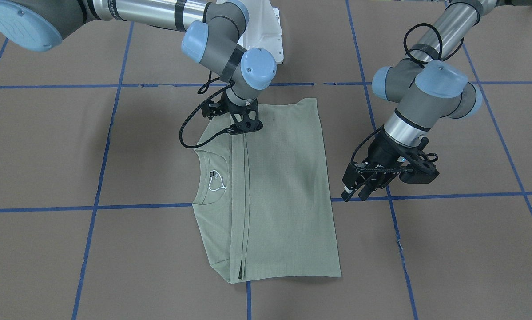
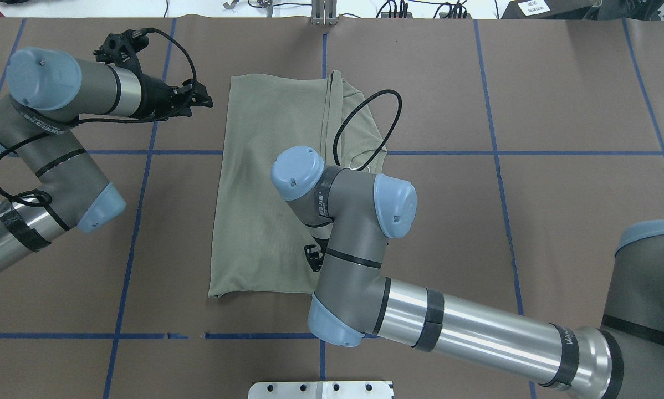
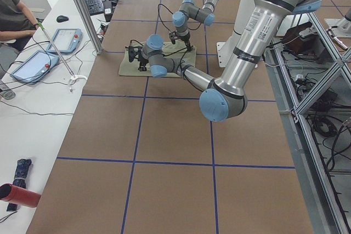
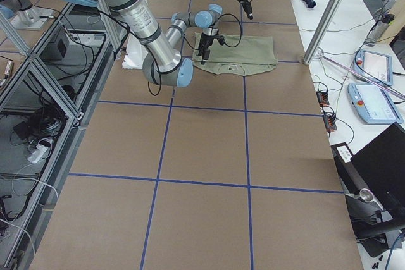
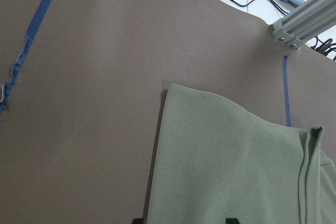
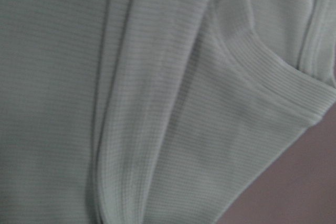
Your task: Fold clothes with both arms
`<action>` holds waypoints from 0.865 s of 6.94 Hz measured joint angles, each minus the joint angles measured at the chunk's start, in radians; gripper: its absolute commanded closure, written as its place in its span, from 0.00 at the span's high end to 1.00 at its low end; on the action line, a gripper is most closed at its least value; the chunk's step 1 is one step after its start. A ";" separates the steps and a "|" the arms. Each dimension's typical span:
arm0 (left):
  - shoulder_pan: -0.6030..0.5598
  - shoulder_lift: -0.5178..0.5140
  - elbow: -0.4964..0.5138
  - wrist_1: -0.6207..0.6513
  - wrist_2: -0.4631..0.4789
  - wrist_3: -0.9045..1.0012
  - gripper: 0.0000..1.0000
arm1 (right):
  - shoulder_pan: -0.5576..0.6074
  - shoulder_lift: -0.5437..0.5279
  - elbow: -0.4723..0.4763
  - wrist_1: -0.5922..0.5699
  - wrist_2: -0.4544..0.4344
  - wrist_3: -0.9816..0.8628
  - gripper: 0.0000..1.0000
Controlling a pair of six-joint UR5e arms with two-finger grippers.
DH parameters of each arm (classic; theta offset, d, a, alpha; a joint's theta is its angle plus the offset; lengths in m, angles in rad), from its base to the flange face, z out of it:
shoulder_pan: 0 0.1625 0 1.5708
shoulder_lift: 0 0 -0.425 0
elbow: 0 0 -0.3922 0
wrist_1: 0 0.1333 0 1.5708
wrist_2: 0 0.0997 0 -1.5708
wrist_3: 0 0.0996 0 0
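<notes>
The clothes are one sage-green shirt (image 1: 283, 191), lying flat on the brown table and folded into a long rectangle. Its round neck with black label (image 1: 212, 174) and white loop string shows at one side. My right gripper (image 1: 244, 126) points down onto the shirt's edge nearest the robot, beside a lengthwise fold line. Its fingers are hidden under the wrist (image 2: 332, 221). The right wrist view is filled with ribbed fabric (image 6: 157, 103) at very close range. My left gripper (image 1: 357, 193) hovers open over bare table beside the shirt's long edge (image 5: 157, 156) and holds nothing.
Blue tape lines (image 1: 97, 206) divide the brown table cover into squares. The white pedestal base (image 1: 266, 31) stands at the robot's side of the table. In the exterior left view a person (image 3: 13, 15) sits at a side table with tablets (image 3: 33, 64) behind an aluminium post (image 3: 82, 9).
</notes>
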 measured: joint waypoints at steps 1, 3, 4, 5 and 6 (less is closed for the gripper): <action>-0.001 0.000 -0.008 0.003 -0.007 -0.001 0.60 | 0.012 -0.084 0.096 -0.044 0.000 -0.029 1.00; -0.002 0.001 -0.024 0.005 -0.026 -0.005 0.60 | 0.024 -0.218 0.288 -0.096 -0.005 -0.056 1.00; -0.003 0.002 -0.029 0.006 -0.029 -0.005 0.60 | 0.028 -0.209 0.303 -0.104 -0.010 -0.058 1.00; -0.003 0.010 -0.040 0.006 -0.030 -0.006 0.61 | 0.035 -0.179 0.287 -0.093 -0.015 -0.059 1.00; -0.003 0.025 -0.056 0.006 -0.031 -0.006 0.61 | 0.045 -0.138 0.247 -0.052 -0.017 -0.056 1.00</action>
